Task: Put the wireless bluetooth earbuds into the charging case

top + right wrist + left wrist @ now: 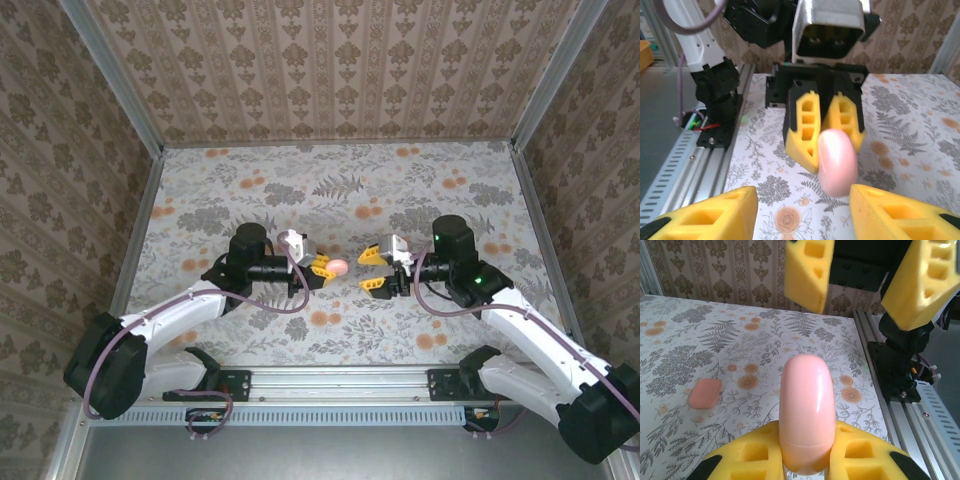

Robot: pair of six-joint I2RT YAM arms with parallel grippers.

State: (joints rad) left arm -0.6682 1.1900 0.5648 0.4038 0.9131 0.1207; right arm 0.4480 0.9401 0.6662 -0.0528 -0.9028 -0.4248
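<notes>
The charging case (338, 267), a smooth salmon-pink plastic capsule with a fine seam near one end, is off the surface at mid-table, between the two arms. The left end effector (325, 267) is clenched on it. In the left wrist view its yellow honeycomb fingers (860, 455) press the seamed end from both sides, and the rounded far end juts out beyond the fingertips. The right wrist view shows the same hold from the front: the capsule (837, 160) pokes forward from between the two yellow fingers of the left end effector (827, 135).

The right end effector (366, 269) faces the case from the other side, level with it and near it but not touching. It is released, with its jaws spread wide. The right wrist view has one yellow finger (715, 215) low on the left and the other low on the right, with the case framed in the gap beyond them.

Beneath lies the grey floral tabletop (330, 180), dotted with orange blossoms. On it, well apart from the held case, a rounded salmon-pink piece (705, 392) lies flat. I cannot tell what it is.
</notes>
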